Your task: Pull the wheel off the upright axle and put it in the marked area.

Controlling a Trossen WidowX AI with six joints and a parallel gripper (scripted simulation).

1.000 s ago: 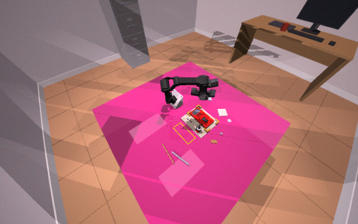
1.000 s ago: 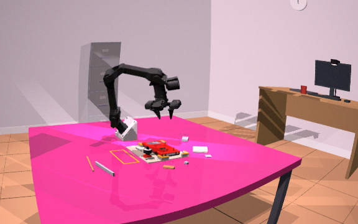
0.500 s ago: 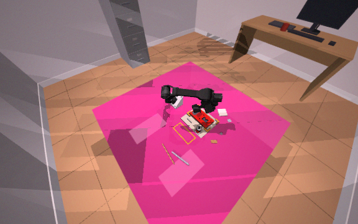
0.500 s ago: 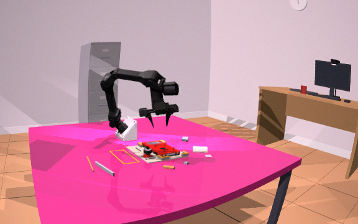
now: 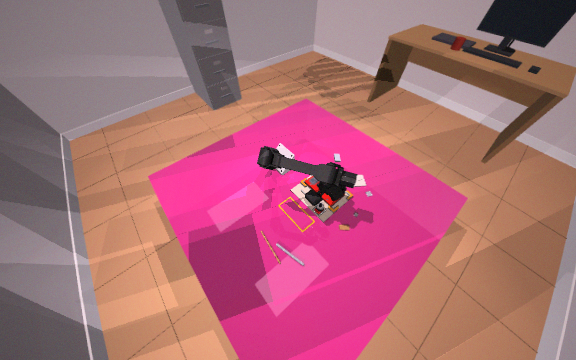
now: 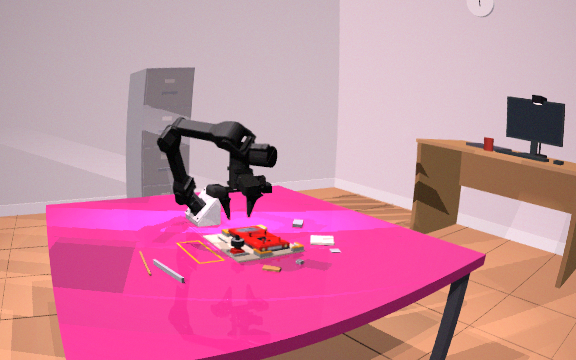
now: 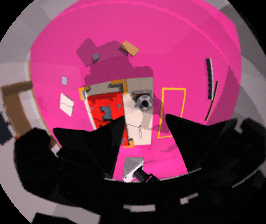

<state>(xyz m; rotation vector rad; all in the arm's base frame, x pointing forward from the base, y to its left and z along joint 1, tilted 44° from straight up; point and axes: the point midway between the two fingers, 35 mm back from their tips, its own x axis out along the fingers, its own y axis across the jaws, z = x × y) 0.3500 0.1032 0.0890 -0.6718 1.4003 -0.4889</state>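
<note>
The dark wheel (image 5: 319, 206) (image 6: 237, 242) (image 7: 144, 103) sits on the axle over a small red base, near a corner of the pale board (image 6: 248, 258) (image 7: 146, 135). The axle is mostly hidden by the wheel. The marked area is a yellow outline (image 5: 290, 218) (image 6: 212, 261) (image 7: 174, 88) on the table beside the board. My gripper (image 6: 238, 217) (image 7: 145, 117) is open and empty, pointing down. It hangs in the air above the board, clear of the wheel, which shows just beyond the fingertips in the wrist view.
A red assembly (image 6: 268, 242) (image 7: 115, 102) with orange corner pieces fills much of the board beside the wheel. An orange block (image 5: 344, 227) (image 6: 271, 268) (image 7: 129, 48) and small pale pieces lie around the board. A grey bar (image 5: 290, 254) (image 6: 168, 270) and a thin orange stick (image 5: 270, 247) (image 6: 145, 263) lie beyond the outline.
</note>
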